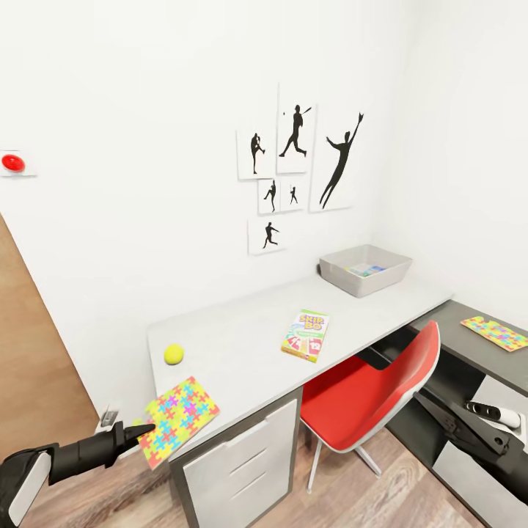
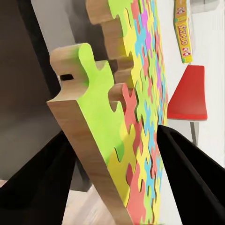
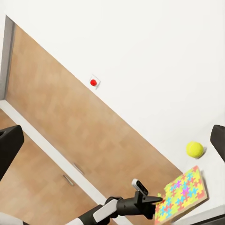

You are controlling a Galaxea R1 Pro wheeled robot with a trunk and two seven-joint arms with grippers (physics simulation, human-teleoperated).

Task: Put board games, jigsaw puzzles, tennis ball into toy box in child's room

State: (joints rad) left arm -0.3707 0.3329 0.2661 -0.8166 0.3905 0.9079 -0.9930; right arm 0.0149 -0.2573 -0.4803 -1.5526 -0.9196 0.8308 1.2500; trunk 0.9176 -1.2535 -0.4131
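Note:
My left gripper (image 1: 139, 433) is shut on the near edge of a mosaic jigsaw puzzle (image 1: 180, 419) at the desk's front left corner; in the left wrist view the slab (image 2: 126, 117) sits between both black fingers (image 2: 187, 173). The tennis ball (image 1: 174, 354) lies just behind it on the pale grey table (image 1: 235, 345). A Skip-Bo board game (image 1: 306, 334) lies mid-table. The grey toy box (image 1: 334, 275) stands at the far right corner with a bluish flat box inside. A second jigsaw puzzle (image 1: 495, 332) rests on the lower dark top. My right gripper (image 1: 444, 419) hangs open by the chair.
A red chair (image 1: 374, 396) is tucked under the table between my arms. White drawers (image 1: 238, 469) sit below the left end. A brown door (image 1: 29, 352) and a red wall button (image 1: 12, 163) are at the left. Silhouette posters (image 1: 297, 169) hang above the table.

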